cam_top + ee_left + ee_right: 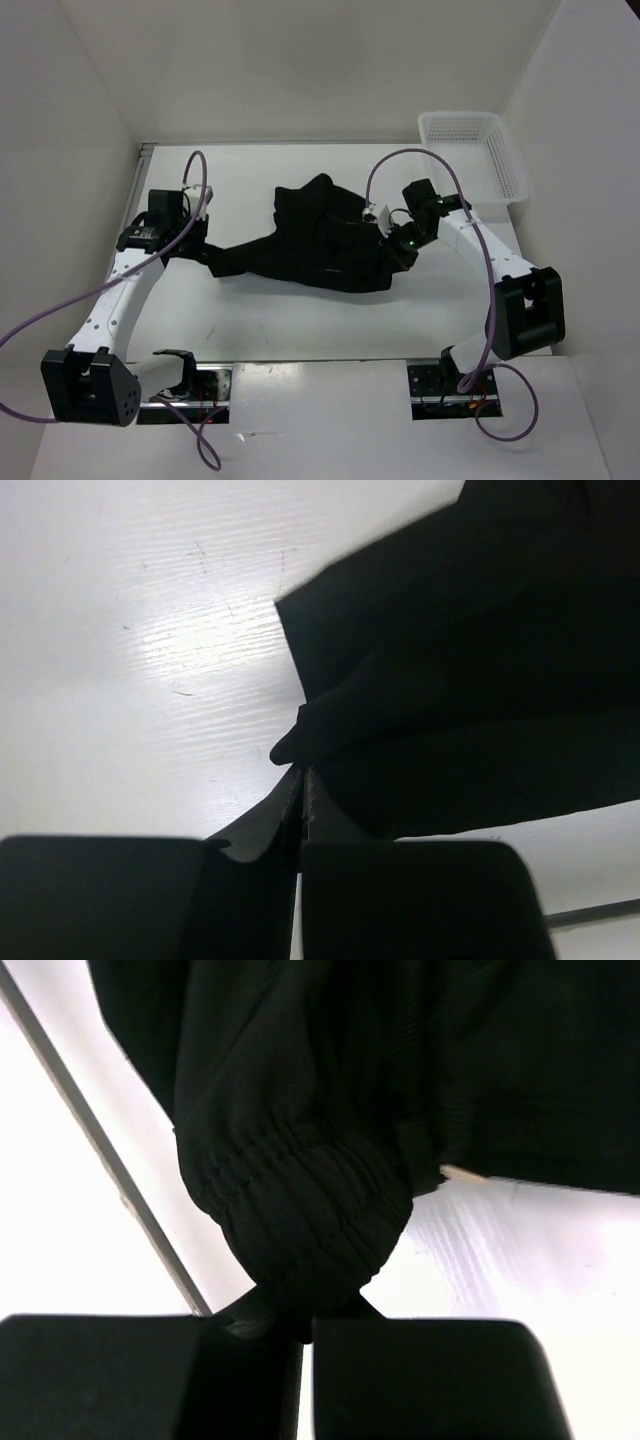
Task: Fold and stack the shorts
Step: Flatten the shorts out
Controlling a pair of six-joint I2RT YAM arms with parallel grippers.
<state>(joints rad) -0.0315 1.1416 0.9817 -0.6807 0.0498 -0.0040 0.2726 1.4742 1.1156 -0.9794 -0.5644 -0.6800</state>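
The black shorts lie crumpled across the middle of the white table, stretched between both arms. My left gripper is shut on the left corner of the shorts; the fabric is pinched between the fingers. My right gripper is shut on the gathered elastic waistband at the right edge of the shorts. A small pale tag shows under the fabric in the right wrist view.
A white mesh basket stands at the back right corner of the table. White walls enclose the table on the left, back and right. The arm bases and purple cables sit along the near edge.
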